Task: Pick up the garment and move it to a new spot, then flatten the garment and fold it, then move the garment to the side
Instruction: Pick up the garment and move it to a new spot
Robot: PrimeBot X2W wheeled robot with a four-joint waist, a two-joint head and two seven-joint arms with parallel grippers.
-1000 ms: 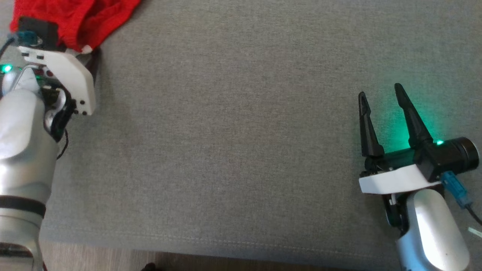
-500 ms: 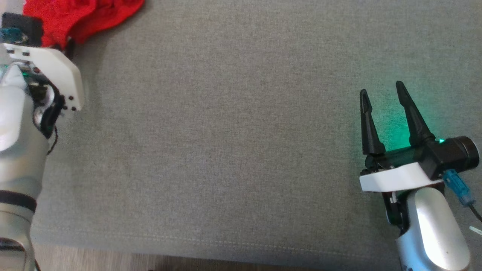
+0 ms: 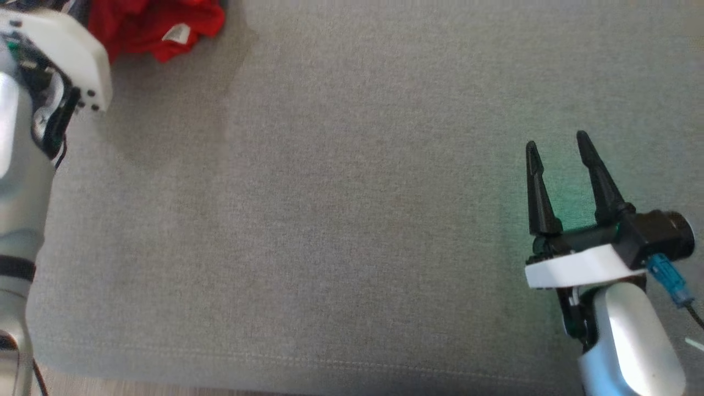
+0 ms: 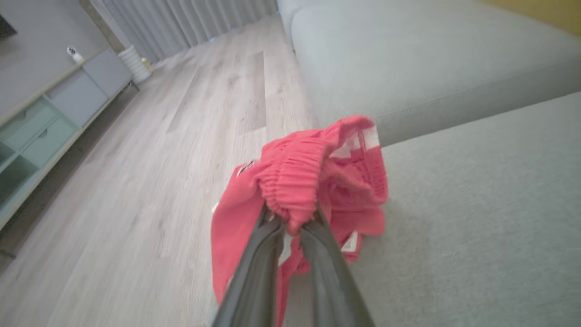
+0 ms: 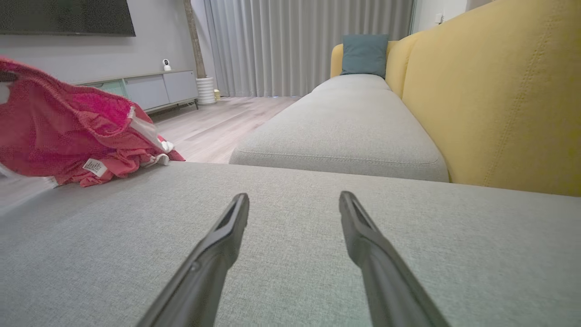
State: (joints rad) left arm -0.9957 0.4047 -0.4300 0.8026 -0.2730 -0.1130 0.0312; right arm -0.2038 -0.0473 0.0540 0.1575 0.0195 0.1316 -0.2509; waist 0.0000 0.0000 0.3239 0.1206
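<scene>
Garment [image 3: 159, 25], red, bunched at seat cushion's [image 3: 352, 220] far-left corner (head view); right gripper [image 3: 555, 144] at lower right, fingers spread, empty | left wrist view: left gripper [image 4: 292, 222] clamps garment's ribbed band | right wrist view: garment at far left, lower folds on cushion.

With left end effector [image 4: 292, 217] clamped, right end effector [image 3: 556, 140] gapes.

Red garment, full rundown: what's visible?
The garment is red, mesh-like fabric with a gathered elastic band, white trim and a white label. It is crumpled in a bunch, not flattened. The left end effector is shut on the gathered band and holds it up at the edge of the grey seat. Its lower folds seem to rest on the seat.
</scene>
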